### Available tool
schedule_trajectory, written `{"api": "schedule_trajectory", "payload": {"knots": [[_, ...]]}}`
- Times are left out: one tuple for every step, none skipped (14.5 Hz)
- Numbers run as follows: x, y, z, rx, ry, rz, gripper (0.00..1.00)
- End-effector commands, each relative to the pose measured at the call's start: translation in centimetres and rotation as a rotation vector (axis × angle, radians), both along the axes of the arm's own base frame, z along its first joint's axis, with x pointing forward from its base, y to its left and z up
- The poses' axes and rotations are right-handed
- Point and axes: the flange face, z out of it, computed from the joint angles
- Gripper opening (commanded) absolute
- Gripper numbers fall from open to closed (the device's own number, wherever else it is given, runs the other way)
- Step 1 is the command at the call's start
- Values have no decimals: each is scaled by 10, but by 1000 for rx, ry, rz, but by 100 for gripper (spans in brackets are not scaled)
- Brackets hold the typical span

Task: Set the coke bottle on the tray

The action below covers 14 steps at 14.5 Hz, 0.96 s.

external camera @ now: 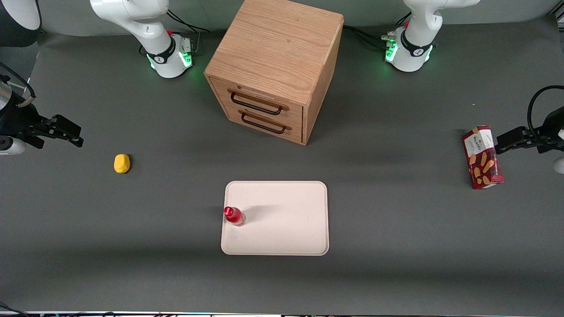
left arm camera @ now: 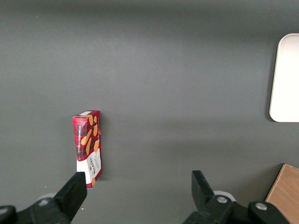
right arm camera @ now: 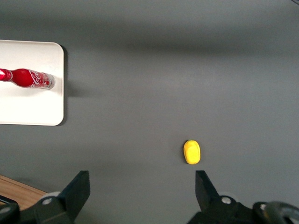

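- The pincer (right arm camera: 142,198) hangs wide and empty at the working arm's end of the desk (external camera: 396,220), above the yellow lump (external camera: 122,163).
- The coke bottle (external camera: 233,215) stands upright on the tray (external camera: 286,233), at its edge nearest that end.
- Placement looks finished; nothing seems left but parking.

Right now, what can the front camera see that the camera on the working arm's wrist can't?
Only the front view shows the red biscuit box, the whole wooden drawer cabinet with both handles, and the full tray. Only the right wrist view shows the gripper close up, fingers open, hanging over bare table near the yellow lump. Both show the coke bottle standing on the tray by its edge, the yellow lump, and the gripper well away from the bottle.
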Motion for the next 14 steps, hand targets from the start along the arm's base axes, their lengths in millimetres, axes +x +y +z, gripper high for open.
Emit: {"api": "schedule_trajectory", "payload": {"knots": [[-7, -16, 6, 39, -17, -11, 100], [-7, -22, 7, 67, -17, -18, 100], [-8, -31, 7, 85, -15, -22, 100], [-9, -34, 6, 84, -4, -16, 100], [-10, -34, 6, 84, 1, -12, 100], [-8, -32, 5, 81, 3, -9, 100], [-8, -30, 5, 75, 2, -5, 100], [-9, -30, 6, 70, 1, -5, 100], [-9, -30, 5, 69, 4, -5, 100], [-9, -30, 5, 67, 4, -5, 100], [-9, -30, 5, 67, 4, -5, 100], [-9, -30, 5, 67, 4, -5, 100], [-9, -29, 6, 67, 2, -3, 100], [-9, -29, 6, 67, 2, -3, 100]]}}
